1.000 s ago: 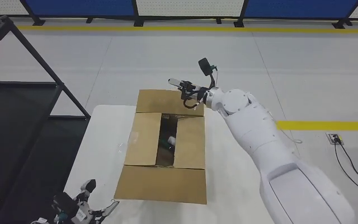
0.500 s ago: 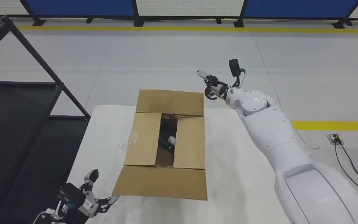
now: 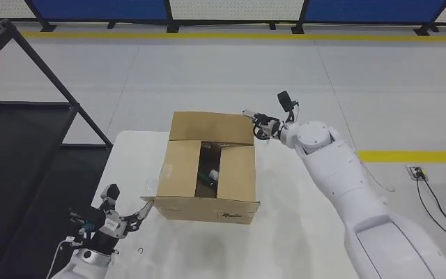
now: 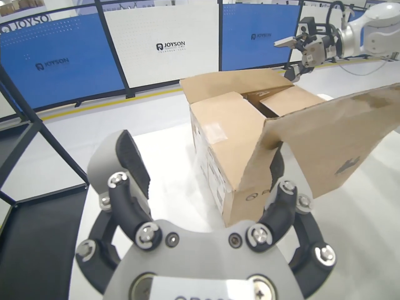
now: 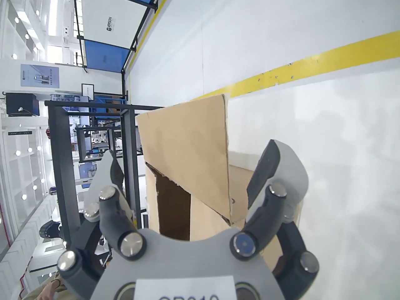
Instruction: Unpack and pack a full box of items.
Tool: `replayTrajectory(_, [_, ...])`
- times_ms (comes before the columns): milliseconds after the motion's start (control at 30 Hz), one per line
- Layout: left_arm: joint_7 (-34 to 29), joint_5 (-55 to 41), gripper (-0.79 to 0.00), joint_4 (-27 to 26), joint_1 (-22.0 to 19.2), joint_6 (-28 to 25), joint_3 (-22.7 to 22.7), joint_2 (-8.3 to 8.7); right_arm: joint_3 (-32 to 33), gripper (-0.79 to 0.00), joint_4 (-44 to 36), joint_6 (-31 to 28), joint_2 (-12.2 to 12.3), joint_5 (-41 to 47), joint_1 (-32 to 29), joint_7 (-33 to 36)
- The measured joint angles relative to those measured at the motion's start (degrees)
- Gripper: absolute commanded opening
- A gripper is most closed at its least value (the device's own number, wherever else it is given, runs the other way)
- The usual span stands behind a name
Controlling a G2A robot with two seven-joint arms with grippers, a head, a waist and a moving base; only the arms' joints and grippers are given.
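Brown cardboard box (image 3: 178,171), your left end effector (image 3: 129,200) spread beside near flap (image 3: 205,207), right end effector (image 3: 254,123) spread at far flap (image 3: 211,127) corner

The right arm (image 3: 334,174) has glossy white rounded shells and a black cable (image 4: 328,13) at the wrist. The left gripper (image 4: 200,151) and right gripper (image 5: 190,151) have a grey metal plate (image 4: 200,260), black linkages (image 4: 125,201), silver screws (image 4: 147,235), 2 pale grey fingers (image 5: 290,163) with black pads (image 5: 262,170), and a white label (image 5: 184,288)
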Motion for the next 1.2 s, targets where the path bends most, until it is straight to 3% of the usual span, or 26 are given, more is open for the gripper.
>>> replayTrajectory(233, [-2.29, -0.47, 0.0, 2.41, -3.84, 5.17, 3.01, -0.35, 2.46, 0.0, -1.29, -6.01, 0.46, 4.93, -1.56, 7.75])
replayTrajectory(600, [-3.05, 0.75, 0.0, 4.09, -5.5, 7.01, 5.27, -0.47, 6.71, 0.0, -2.35, -13.04, 1.73, 12.77, -1.65, 17.84])
replayTrajectory(933, [-3.64, 3.5, 0.0, 6.54, -8.08, 14.0, 8.73, -1.02, 6.18, 0.0, -5.44, -11.05, 1.93, 12.62, -2.13, 30.48])
replayTrajectory(1200, [-4.87, 6.07, 0.0, 8.73, -10.84, 18.78, 12.36, -1.59, 5.44, 0.0, -6.47, -3.24, 1.38, 12.55, -3.43, 30.2])
